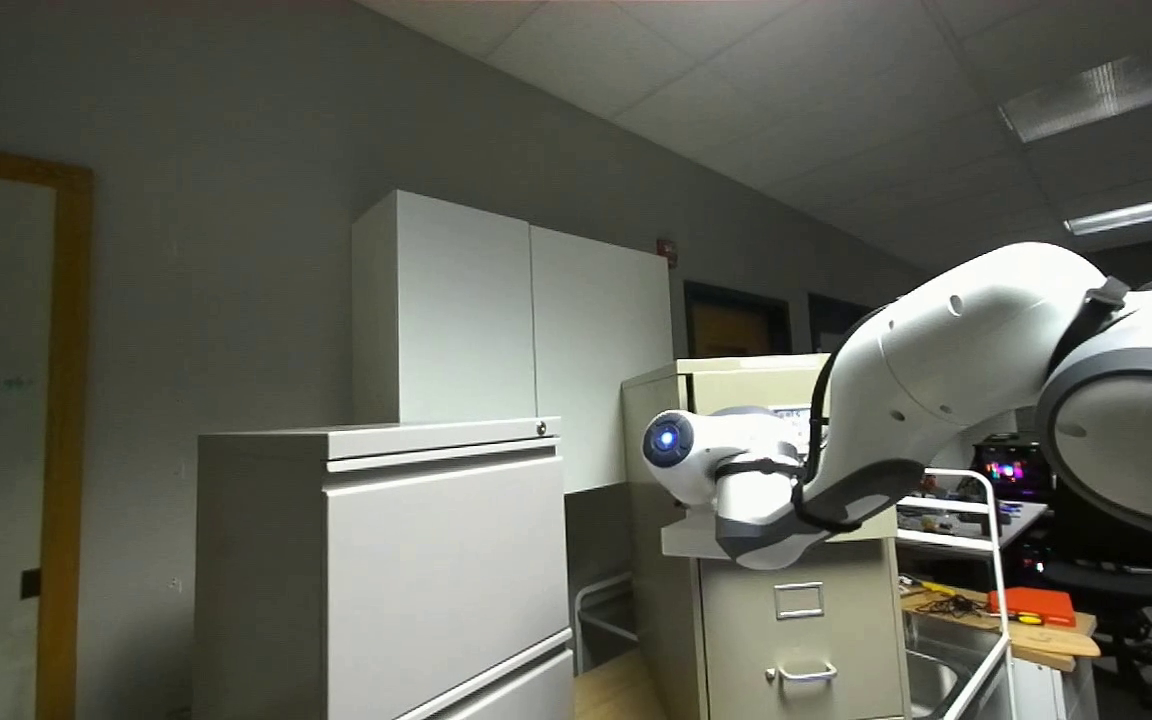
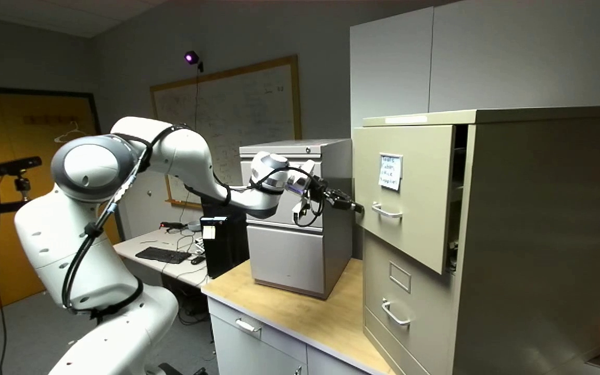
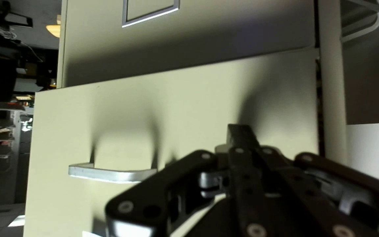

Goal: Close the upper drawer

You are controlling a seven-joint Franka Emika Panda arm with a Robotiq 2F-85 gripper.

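Upper drawer (image 2: 419, 195) stands ajar directly ahead of the jaws, which are closed together on nothing and point beside its handle (image 3: 113, 175), contact uncertain.

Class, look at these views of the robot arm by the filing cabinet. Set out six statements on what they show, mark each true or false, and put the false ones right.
1) The upper drawer stands partly open. True.
2) It carries no label. False: a handwritten label is on it.
3) The one directly below is pulled out too. False: the lower drawer is closed.
4) The gripper is shut. True.
5) It has hold of the upper drawer. False: it grasps nothing and sits off to one side of the handle.
6) A brown-framed whiteboard shows in both exterior views. True.
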